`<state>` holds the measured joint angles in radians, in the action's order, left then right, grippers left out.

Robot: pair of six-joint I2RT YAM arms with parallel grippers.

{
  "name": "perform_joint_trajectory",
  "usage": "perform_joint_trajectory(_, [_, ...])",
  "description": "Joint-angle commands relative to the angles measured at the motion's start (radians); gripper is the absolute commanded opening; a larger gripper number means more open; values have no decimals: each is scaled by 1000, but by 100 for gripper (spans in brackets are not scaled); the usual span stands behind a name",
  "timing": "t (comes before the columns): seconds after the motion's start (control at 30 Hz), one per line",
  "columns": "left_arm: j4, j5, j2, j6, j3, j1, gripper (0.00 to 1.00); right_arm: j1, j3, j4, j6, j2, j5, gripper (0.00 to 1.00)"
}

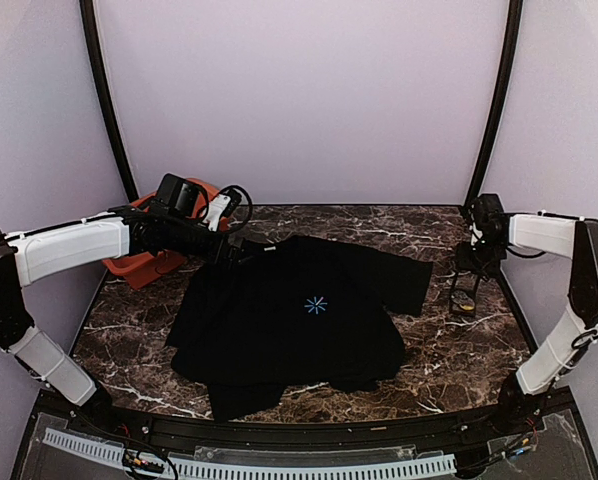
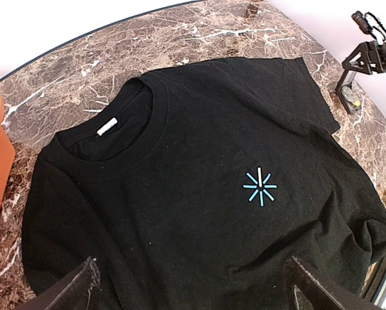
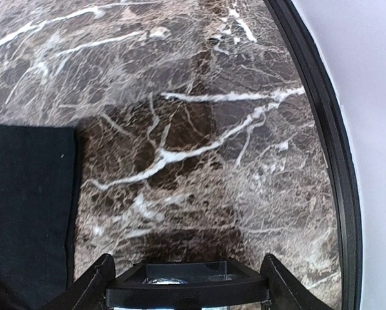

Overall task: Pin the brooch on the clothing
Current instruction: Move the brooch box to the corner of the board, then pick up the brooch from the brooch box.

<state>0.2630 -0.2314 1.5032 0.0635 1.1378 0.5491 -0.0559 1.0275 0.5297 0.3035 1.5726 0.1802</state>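
Black T-shirt, marble table all round

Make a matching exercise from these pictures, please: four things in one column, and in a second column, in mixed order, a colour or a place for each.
Things:
1. shirt
2. print
3. case
4. tub

Colour or place:
A. orange
B. light blue
C. near the right edge of the table
D. spread over the middle of the table

Pairs: 1-D, 2-B, 3-C, 4-A
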Motion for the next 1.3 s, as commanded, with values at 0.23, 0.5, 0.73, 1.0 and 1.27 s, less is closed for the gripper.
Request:
perform_joint_trajectory(0.23, [10,-16,3,-7,-13,2,99,85,171,-50,-45,153,-47,63])
perform_joint_trajectory(0.5, [10,-16,9,-8,-13,2,99,99,233,-43,-69,225,-55,66])
perform_joint_trajectory(0.73, [10,-16,14,-8,-12,2,99,100,228,-48,-75,244,-65,76])
perform_joint_trajectory(1.0, [9,-20,13,-8,-13,2,99,99,206,-50,-92,183,-58,86])
perform_joint_trajectory(1.27, [10,-19,7,-7,-13,2,99,100,100,-41,-61,60,-43,90])
